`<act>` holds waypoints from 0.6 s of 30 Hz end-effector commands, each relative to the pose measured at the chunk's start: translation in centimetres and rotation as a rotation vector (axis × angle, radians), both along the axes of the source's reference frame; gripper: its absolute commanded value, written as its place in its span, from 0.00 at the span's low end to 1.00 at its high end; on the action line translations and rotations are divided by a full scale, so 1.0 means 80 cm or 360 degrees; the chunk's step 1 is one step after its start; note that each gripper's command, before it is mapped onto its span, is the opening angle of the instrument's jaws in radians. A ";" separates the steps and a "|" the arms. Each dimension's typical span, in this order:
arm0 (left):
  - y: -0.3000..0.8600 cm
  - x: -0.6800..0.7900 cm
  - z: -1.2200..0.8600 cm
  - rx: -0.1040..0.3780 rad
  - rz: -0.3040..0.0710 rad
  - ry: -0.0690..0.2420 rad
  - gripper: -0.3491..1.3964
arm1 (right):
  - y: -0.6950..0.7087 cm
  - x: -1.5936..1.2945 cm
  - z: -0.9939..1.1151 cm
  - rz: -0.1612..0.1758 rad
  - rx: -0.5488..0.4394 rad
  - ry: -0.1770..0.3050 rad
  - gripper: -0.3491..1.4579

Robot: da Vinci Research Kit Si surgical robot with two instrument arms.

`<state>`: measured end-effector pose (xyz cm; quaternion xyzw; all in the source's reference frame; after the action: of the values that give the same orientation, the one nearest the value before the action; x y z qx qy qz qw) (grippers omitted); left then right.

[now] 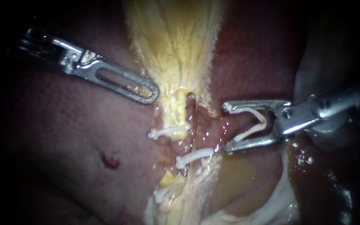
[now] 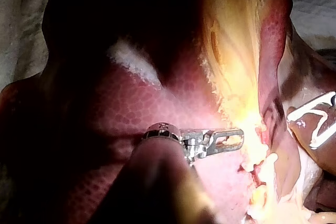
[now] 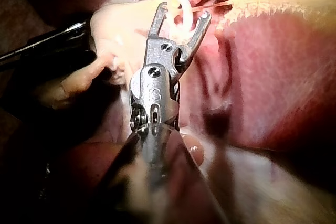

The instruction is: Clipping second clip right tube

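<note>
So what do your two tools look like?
Both are shiny silver metal. My left instrument ends in a flat, rounded tip with a long slot. My right instrument ends in two thin jaws like a fork, with round pins at the hinge.

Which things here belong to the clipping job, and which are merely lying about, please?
Job: left instrument, right instrument, open clip in its jaws, right tube, its fitted clip.
Aside: left tube, its upper clip, liver.
</note>
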<state>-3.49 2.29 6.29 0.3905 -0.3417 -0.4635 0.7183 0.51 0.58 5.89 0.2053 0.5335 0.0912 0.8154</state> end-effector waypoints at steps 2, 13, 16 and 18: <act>0.0000 0.0001 0.0000 0.0000 0.0000 0.0000 0.00 | 0.0000 0.0000 0.0000 0.0000 0.0000 0.0000 0.47; 0.0035 0.0035 -0.0055 0.0009 -0.0041 0.0002 0.00 | 0.0000 0.0000 0.0000 0.0000 0.0000 0.0000 0.47; 0.0043 0.0045 -0.0075 0.0011 -0.0064 -0.0003 0.00 | 0.0000 0.0000 0.0000 0.0000 0.0000 0.0000 0.47; 0.0045 0.0048 -0.0082 0.0005 -0.0062 -0.0005 0.00 | 0.0000 0.0001 0.0000 0.0000 0.0000 0.0000 0.47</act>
<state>-3.09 2.66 5.61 0.3855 -0.3497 -0.4780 0.7076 0.52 0.58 5.90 0.2055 0.5337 0.0910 0.8153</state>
